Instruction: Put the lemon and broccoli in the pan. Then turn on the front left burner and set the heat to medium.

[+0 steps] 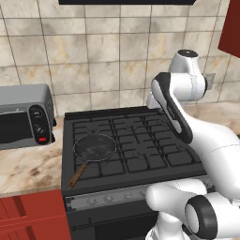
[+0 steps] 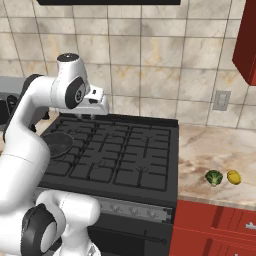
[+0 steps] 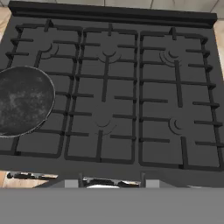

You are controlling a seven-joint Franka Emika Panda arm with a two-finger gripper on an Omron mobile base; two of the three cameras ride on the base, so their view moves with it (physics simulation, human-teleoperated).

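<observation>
One pan [image 1: 95,147], one lemon [image 2: 233,177], one broccoli [image 2: 214,177], one toaster oven [image 1: 26,116] — perhaps six burners [image 3: 103,123].

The pan [image 1: 95,148] was dark grey inside, mottled with paler flecks, and its handle [image 1: 77,175] was brown. The stove [image 3: 131,87] and its grates were black. The lemon [image 2: 233,177] was bright yellow, the broccoli [image 2: 214,177] green (both on a beige marbled tabletop [image 2: 210,145]). The wall tiles [image 1: 93,51] were tan with cloudy veining. The cabinets [image 2: 215,225] were red, the toaster oven [image 1: 26,115] grey with a red button.
</observation>
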